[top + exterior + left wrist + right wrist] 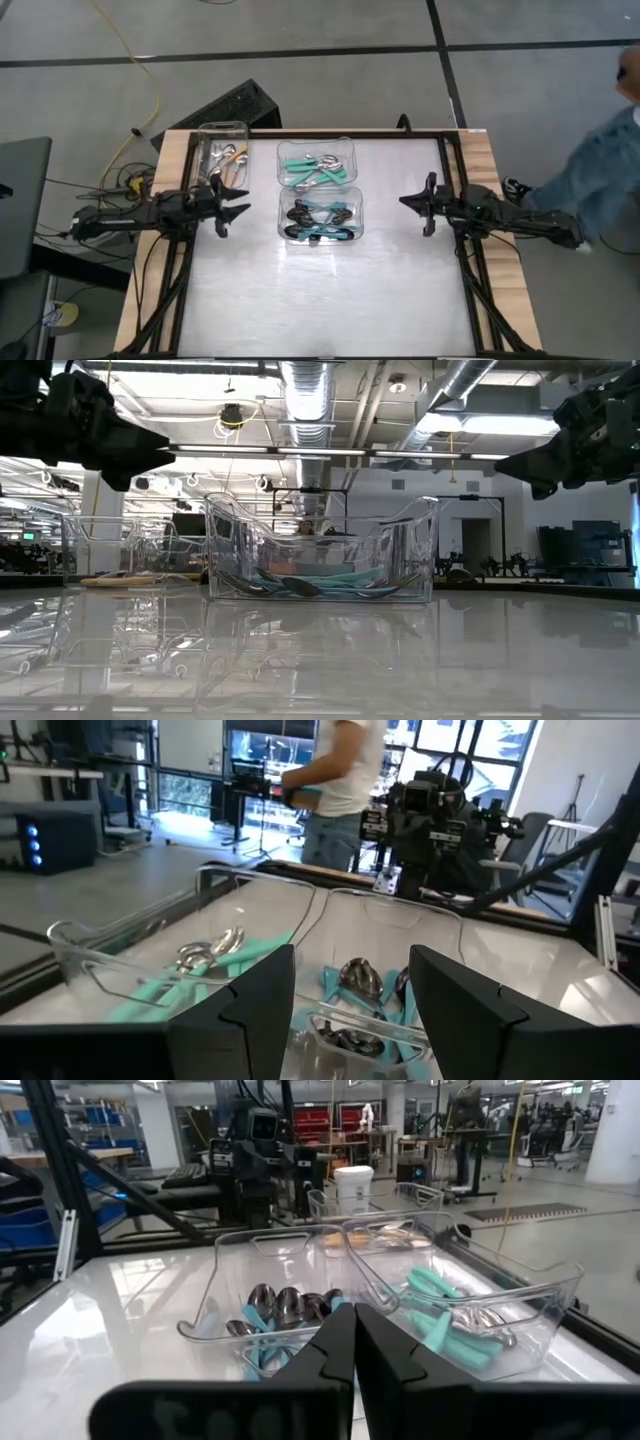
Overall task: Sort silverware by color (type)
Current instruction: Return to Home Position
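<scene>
As the spoons all lie sorted inside the clear tubs, this looks like the parking step: left gripper hangs beside them, spread and empty, right gripper opposite, pinched shut on nothing. Next needs only settling both arms at rest.

Bare table from 4 to 8 o'clock. Blocked at centre by a clear tub, at 12 by a second tub (barely a gap between), at 10 by a third tub. Open lane at 3, up to the right gripper.
</scene>
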`<control>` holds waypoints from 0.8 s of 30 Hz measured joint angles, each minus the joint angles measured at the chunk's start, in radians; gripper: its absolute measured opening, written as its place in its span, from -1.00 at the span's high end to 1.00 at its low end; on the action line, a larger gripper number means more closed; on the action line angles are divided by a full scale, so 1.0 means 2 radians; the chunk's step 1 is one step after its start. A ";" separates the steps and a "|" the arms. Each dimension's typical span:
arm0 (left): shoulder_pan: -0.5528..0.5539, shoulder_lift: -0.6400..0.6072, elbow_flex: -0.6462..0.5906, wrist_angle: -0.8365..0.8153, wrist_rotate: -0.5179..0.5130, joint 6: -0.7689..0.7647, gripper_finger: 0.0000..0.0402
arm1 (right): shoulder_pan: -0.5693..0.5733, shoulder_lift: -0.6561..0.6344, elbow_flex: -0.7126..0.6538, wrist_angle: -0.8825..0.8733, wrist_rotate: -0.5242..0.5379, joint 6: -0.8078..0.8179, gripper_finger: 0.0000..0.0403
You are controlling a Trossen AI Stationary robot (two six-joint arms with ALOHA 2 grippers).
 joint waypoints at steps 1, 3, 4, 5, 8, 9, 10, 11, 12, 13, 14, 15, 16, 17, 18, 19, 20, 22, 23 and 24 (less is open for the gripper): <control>-0.005 -0.006 0.000 -0.005 -0.006 0.004 0.09 | 0.000 0.000 0.000 0.000 0.000 -0.002 0.83; -0.013 -0.014 0.000 -0.017 -0.017 0.007 0.09 | 0.000 0.000 0.000 0.000 0.000 -0.002 0.82; -0.016 -0.014 0.000 -0.016 -0.018 0.010 0.09 | 0.000 0.000 0.000 0.000 0.000 -0.002 0.81; -0.019 -0.014 0.000 -0.017 -0.018 0.013 0.09 | 0.000 0.000 0.000 -0.001 0.000 -0.003 0.81; -0.027 -0.014 -0.004 -0.005 -0.003 0.024 0.09 | 0.000 0.000 0.000 -0.001 0.000 -0.004 0.81; -0.028 -0.014 -0.009 0.009 0.006 0.029 0.09 | 0.000 0.000 0.000 -0.001 0.000 -0.004 0.81; -0.028 -0.014 -0.014 0.021 0.019 0.033 0.09 | 0.000 0.000 0.000 -0.001 0.001 -0.004 0.81; -0.028 -0.014 -0.014 0.023 0.032 0.035 0.09 | 0.000 0.000 0.000 -0.001 0.001 -0.003 0.81; -0.028 -0.012 -0.014 0.025 0.038 0.039 0.09 | 0.000 0.000 0.000 -0.001 0.001 -0.003 0.81; -0.028 -0.010 -0.014 0.025 0.041 0.039 0.09 | 0.000 0.000 0.000 -0.001 0.001 -0.003 0.81; -0.028 -0.010 -0.014 0.024 0.042 0.039 0.09 | 0.000 0.000 0.000 -0.001 0.001 -0.003 0.81; -0.028 -0.010 -0.014 0.023 0.042 0.039 0.09 | 0.000 0.000 0.000 -0.001 0.001 -0.003 0.81; -0.028 -0.010 -0.014 0.022 0.043 0.039 0.09 | 0.000 0.000 0.000 -0.001 0.001 -0.003 0.81; -0.028 -0.010 -0.014 0.023 0.044 0.038 0.09 | 0.000 0.000 0.000 -0.001 0.001 -0.003 0.81; -0.028 -0.010 -0.014 0.023 0.046 0.033 0.09 | 0.000 0.000 0.000 -0.001 0.001 -0.003 0.81; -0.028 -0.010 -0.014 0.023 0.047 0.030 0.09 | 0.000 0.000 0.000 -0.001 0.001 -0.002 0.80; -0.028 -0.010 -0.014 0.023 0.047 0.028 0.09 | 0.000 0.000 0.000 -0.001 0.001 -0.002 0.80; -0.028 -0.010 -0.015 0.023 0.047 0.027 0.09 | 0.000 0.000 0.000 -0.001 0.001 -0.003 0.80; -0.028 -0.010 -0.015 0.023 0.047 0.028 0.09 | 0.000 0.000 0.000 -0.001 0.001 -0.002 0.80; -0.028 -0.010 -0.015 0.023 0.047 0.030 0.09 | 0.000 0.000 0.000 -0.001 0.001 -0.002 0.80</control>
